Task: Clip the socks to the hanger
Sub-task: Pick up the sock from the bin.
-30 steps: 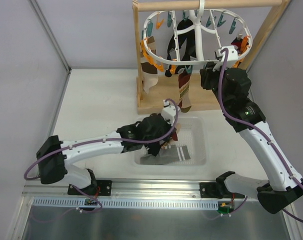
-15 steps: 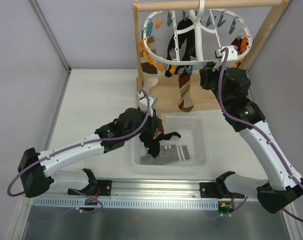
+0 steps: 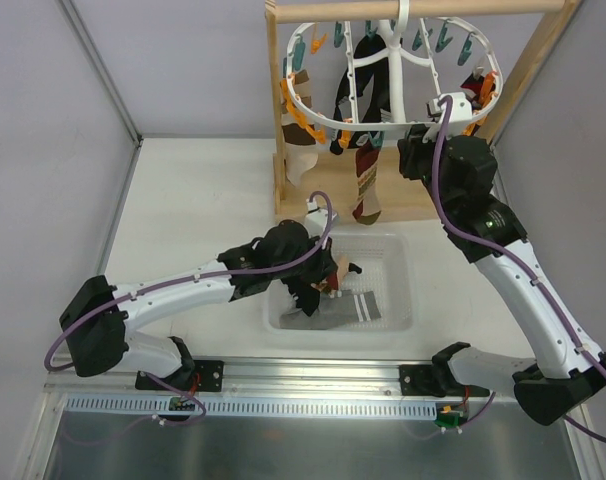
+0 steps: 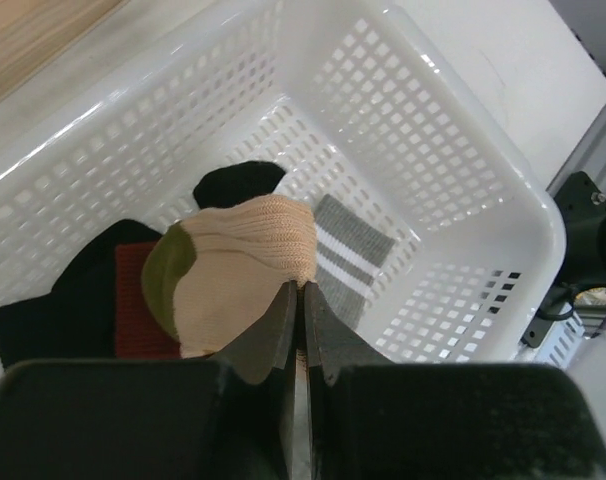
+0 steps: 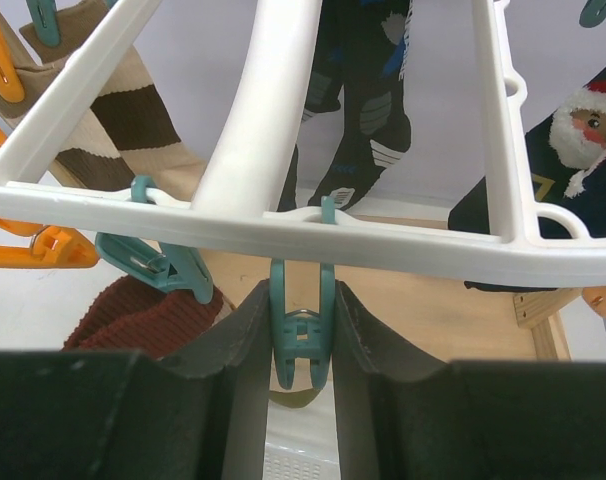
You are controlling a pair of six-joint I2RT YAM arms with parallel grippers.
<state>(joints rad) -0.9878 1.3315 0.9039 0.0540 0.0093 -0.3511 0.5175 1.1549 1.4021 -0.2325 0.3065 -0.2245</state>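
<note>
My left gripper [image 4: 301, 290] is shut on a tan sock [image 4: 238, 270] with an olive toe, held just above the white mesh basket [image 4: 503, 200]; it also shows in the top view [image 3: 328, 272]. A grey striped sock [image 4: 348, 255] and black and dark red socks [image 4: 103, 300] lie in the basket. My right gripper [image 5: 301, 330] is shut on a teal clothespin [image 5: 301, 325] hanging from the white hanger ring [image 5: 283, 235], up by the hanger [image 3: 393, 70]. A brown-and-cream striped sock [image 5: 113, 120], a black sock with blue marks [image 5: 363, 110] and a Santa sock [image 5: 573, 140] hang from it.
The wooden stand frame [image 3: 278, 150] holds the hanger behind the basket [image 3: 398, 300]. Orange clothespins [image 5: 33, 250] and another teal one [image 5: 158, 265] dangle left of my right gripper. A metal rail [image 3: 313, 385] runs along the near table edge.
My left arm shifted a little left with the sock, then back right over the basket. My right gripper has stayed at the hanger.
</note>
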